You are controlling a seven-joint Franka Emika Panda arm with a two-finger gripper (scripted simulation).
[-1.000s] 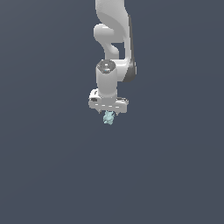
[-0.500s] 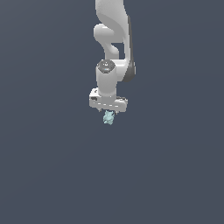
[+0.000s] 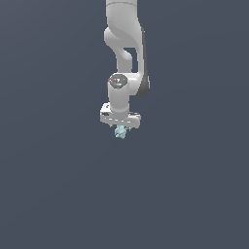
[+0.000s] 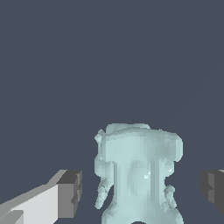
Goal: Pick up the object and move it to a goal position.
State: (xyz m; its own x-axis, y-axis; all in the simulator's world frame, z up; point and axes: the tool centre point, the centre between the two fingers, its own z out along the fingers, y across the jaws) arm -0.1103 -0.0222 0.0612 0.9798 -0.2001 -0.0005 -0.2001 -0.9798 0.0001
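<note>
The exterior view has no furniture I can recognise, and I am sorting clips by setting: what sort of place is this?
Likely a bare simulated scene, no real room: a flat slate-grey backdrop, a smooth white arm whose gripper is at a pale cyan lumpy object.

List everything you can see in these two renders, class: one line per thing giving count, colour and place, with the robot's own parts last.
Object: one, pale cyan, lumpy; between the gripper's fingers in the wrist view, gaps showing on both sides; just under the gripper in the exterior view.
Background: plain dark grey-blue, filling both views.
Arm: one, white, coming down from the top of the exterior view.
Gripper: one, white, pointing down, at the centre of the exterior view.
Fingers: two, dark grey pads, one on each side of the object.
</note>
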